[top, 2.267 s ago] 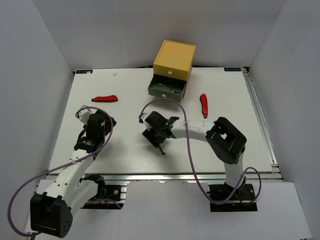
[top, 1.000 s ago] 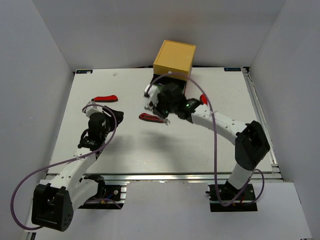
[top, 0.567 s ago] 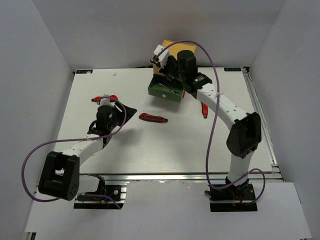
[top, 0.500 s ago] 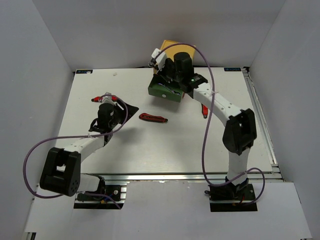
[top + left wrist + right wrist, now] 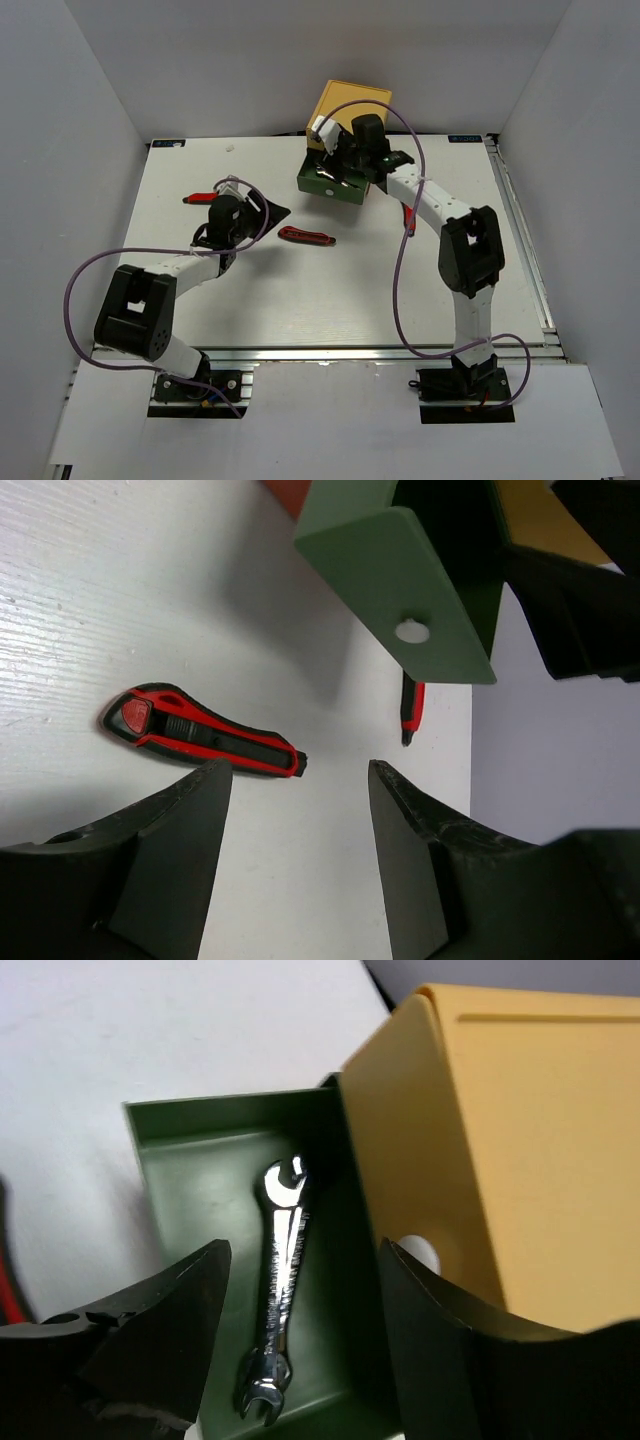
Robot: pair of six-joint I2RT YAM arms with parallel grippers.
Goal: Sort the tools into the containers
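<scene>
The silver wrench [image 5: 278, 1290] lies lengthwise in the open green drawer [image 5: 185, 1175]. The drawer's near end is cut off by the frame edge and by the right tool [image 5: 305, 1260], so we cannot tell whether anything else lies there. The yellow drawer [image 5: 520, 1140] above it is closed, its contents hidden. Its white knob [image 5: 420, 1253] peeks out from behind one finger. Of the bottom drawer [image 5: 285, 490] only an orange-red sliver shows.

The right tool hangs over the green drawer, fingers apart, holding nothing. On the white bench [image 5: 320, 290] in front of the drawers lies a red-and-black knife [image 5: 200, 735], apart from them. The left tool [image 5: 297, 770] points toward it, fingers apart and empty, not touching it. A second knife [image 5: 410, 708] lies beyond, its far end cut off by the green drawer's corner. A third knife [image 5: 200, 198] is half hidden by the left arm [image 5: 190, 265].
</scene>
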